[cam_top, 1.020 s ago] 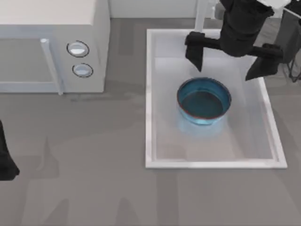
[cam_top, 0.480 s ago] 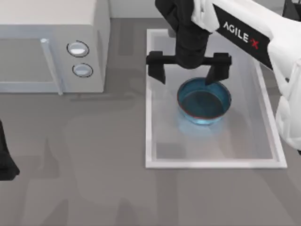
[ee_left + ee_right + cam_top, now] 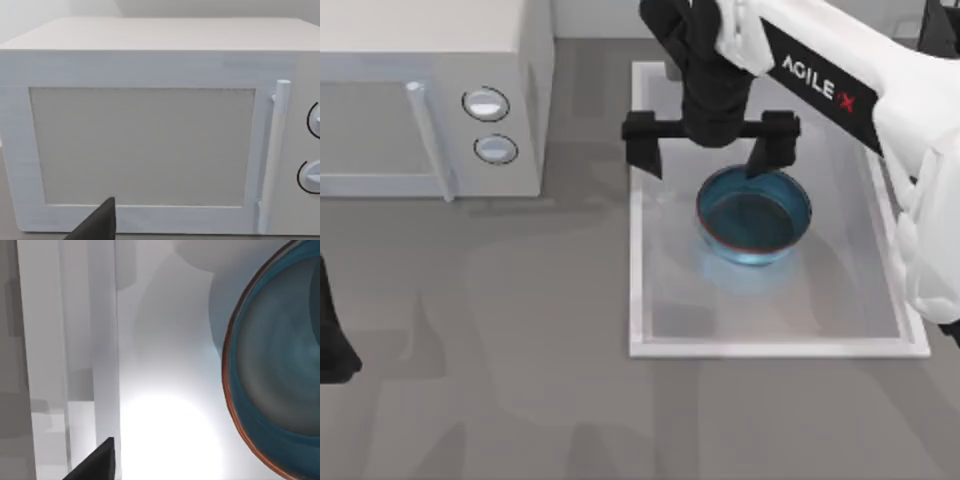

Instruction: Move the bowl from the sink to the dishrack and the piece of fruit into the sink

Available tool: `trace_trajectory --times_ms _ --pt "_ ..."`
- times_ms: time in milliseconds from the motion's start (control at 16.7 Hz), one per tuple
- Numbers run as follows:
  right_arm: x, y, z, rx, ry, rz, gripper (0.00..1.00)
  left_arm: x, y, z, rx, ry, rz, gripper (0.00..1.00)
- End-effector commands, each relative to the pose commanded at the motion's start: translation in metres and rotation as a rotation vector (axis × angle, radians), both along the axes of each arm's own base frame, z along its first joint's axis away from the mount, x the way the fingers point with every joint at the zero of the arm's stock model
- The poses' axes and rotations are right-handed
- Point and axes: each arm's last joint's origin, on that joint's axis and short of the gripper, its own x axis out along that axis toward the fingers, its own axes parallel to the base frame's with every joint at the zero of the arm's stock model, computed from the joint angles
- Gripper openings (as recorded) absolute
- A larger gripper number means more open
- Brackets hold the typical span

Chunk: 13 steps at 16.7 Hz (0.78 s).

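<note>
The blue bowl (image 3: pixel 753 217) with its reddish rim sits in the middle of the white sink (image 3: pixel 640 250). My right gripper (image 3: pixel 711 150) hangs open over the sink's far left part, one finger above the left rim and the other at the bowl's far edge. In the right wrist view the bowl (image 3: pixel 280 370) shows close up beside the sink's rim (image 3: pixel 102 355). My left arm (image 3: pixel 332 335) is parked at the table's left edge. The piece of fruit is out of view.
A white microwave (image 3: pixel 430 100) with two round knobs stands at the back left, and the left wrist view faces its door (image 3: pixel 145 145). A dark rack part (image 3: pixel 940 30) shows at the far right corner. Bare grey table lies in front of the sink.
My right arm swung in from the sink's far right to its far left, and the gripper turned so its fingers span from the left rim to the bowl's edge. The bowl stayed put.
</note>
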Motion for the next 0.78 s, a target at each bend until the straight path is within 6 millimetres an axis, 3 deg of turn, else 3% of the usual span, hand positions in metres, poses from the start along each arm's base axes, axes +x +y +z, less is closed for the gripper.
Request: trace_trajectory --times_ms 180,600,780 --pt "0.003 -0.002 -0.007 0.0 0.001 -0.003 1.0 0.0 0.0 0.0 0.0 0.0 0.0 1.0" --pt "0.019 0.0 -0.091 0.0 0.0 0.0 1.0 0.0 0.0 0.0 0.0 0.0 0.0 1.0" --pt "0.02 0.0 -0.098 0.0 0.0 0.0 1.0 0.0 0.0 0.0 0.0 0.0 0.0 1.0"
